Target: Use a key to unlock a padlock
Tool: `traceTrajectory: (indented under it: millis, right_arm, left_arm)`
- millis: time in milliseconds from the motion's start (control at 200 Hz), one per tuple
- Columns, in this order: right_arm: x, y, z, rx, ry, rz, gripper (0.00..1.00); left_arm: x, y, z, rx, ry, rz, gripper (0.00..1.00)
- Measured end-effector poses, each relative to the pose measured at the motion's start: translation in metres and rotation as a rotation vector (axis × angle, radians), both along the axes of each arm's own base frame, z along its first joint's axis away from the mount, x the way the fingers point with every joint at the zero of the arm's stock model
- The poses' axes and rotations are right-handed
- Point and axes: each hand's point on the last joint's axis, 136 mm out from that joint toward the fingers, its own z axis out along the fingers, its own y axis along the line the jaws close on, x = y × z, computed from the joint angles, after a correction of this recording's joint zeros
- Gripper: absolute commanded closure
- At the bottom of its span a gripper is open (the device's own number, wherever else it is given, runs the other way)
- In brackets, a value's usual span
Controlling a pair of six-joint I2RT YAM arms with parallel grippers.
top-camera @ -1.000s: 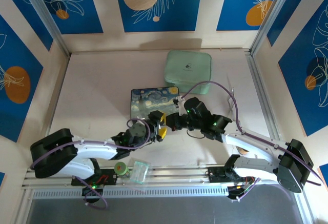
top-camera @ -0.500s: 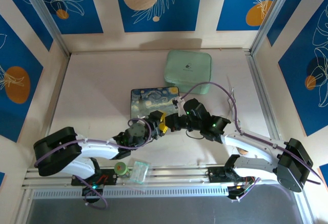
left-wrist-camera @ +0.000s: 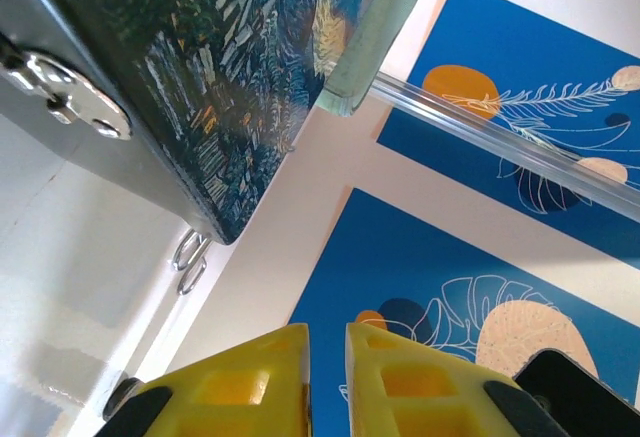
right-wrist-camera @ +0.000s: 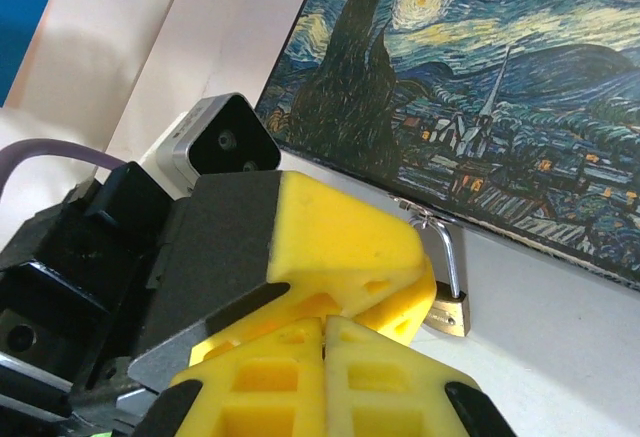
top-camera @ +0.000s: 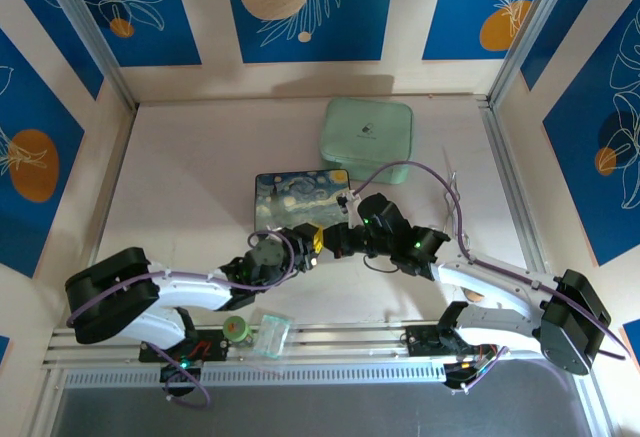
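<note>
Padlock (right-wrist-camera: 447, 312) is hanging at three o'clock of near-closed left gripper (right-wrist-camera: 415, 279), hold unclear; right gripper (right-wrist-camera: 322, 352) closed. Likely light, slick: pinch body.

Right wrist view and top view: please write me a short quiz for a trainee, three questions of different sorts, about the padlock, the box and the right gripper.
1. Multiple choice. In the right wrist view, where is the padlock?
A) at the edge of the painted box
B) on top of the lid
C) lifted high in the air

2. True or false: the right gripper has its fingers spread wide.

3. In the top view, what lies beyond the painted box, farther from the arms?

Key
1. A.
2. False: the fingers are shut together.
3. The mint green case.
</note>
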Motion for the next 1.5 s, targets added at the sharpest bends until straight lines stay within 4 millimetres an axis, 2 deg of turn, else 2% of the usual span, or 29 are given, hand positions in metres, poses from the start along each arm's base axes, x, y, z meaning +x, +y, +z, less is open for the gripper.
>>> traceTrajectory:
  millis: [50, 170, 230, 385, 435, 460, 675, 830, 885, 1000, 1176, 1246, 1291, 1326, 1481, 1501]
  right_arm:
    - [0.001, -0.001, 0.001, 0.003, -0.002, -0.003, 1.0]
    - [0.003, -0.002, 0.003, 0.008, -0.007, -0.01, 1.0]
    - [0.002, -0.002, 0.002, 0.006, -0.004, -0.01, 1.0]
    - [0.002, -0.003, 0.001, 0.003, -0.002, -0.01, 1.0]
    - [0.002, -0.003, 0.001, 0.003, -0.001, -0.01, 1.0]
    - [0.002, -0.004, 0.0, 0.002, -0.001, -0.011, 1.0]
    - [0.002, -0.007, 0.004, 0.013, -0.008, -0.018, 1.0]
    - [0.002, -0.007, 0.002, 0.011, -0.005, -0.017, 1.0]
    - [0.002, -0.008, 0.001, 0.012, -0.001, -0.017, 1.0]
    - [0.001, -0.01, 0.002, 0.024, 0.009, -0.017, 1.0]
    - [0.0, -0.011, 0.003, 0.035, 0.016, -0.017, 1.0]
    - [0.0, -0.011, 0.001, 0.035, 0.019, -0.019, 1.0]
    - [0.0, -0.012, 0.0, 0.034, 0.02, -0.02, 1.0]
    - [0.0, -0.012, -0.001, 0.033, 0.021, -0.02, 1.0]
    - [-0.001, -0.012, 0.0, 0.039, 0.023, -0.019, 1.0]
    - [-0.001, -0.013, 0.001, 0.041, 0.023, -0.019, 0.97]
  left_arm:
    - [0.0, 0.0, -0.001, 0.003, 0.002, -0.003, 0.85]
    - [-0.001, 0.0, -0.003, 0.012, 0.006, -0.004, 0.98]
    - [-0.001, 0.0, -0.002, 0.015, 0.002, -0.007, 1.0]
    - [-0.002, 0.0, -0.003, 0.02, 0.005, -0.011, 1.0]
    - [-0.002, 0.0, -0.004, 0.024, 0.007, -0.011, 0.9]
    - [-0.002, 0.001, -0.003, 0.029, 0.004, -0.012, 0.89]
    - [-0.003, 0.002, 0.001, 0.041, -0.018, -0.017, 1.0]
    - [-0.002, 0.003, 0.0, 0.058, -0.027, -0.02, 1.0]
    - [-0.002, 0.003, 0.0, 0.061, -0.028, -0.02, 0.93]
    - [-0.003, 0.003, 0.001, 0.062, -0.028, -0.022, 1.0]
    - [-0.002, 0.003, 0.002, 0.077, -0.041, -0.03, 1.0]
    - [-0.002, 0.003, 0.001, 0.085, -0.041, -0.032, 0.94]
    - [-0.002, 0.003, 0.001, 0.089, -0.039, -0.033, 0.94]
    - [-0.003, 0.003, 0.0, 0.09, -0.037, -0.036, 1.0]
    - [-0.002, 0.001, 0.0, 0.111, -0.049, -0.047, 1.0]
    - [-0.002, 0.001, 0.0, 0.115, -0.051, -0.049, 1.0]
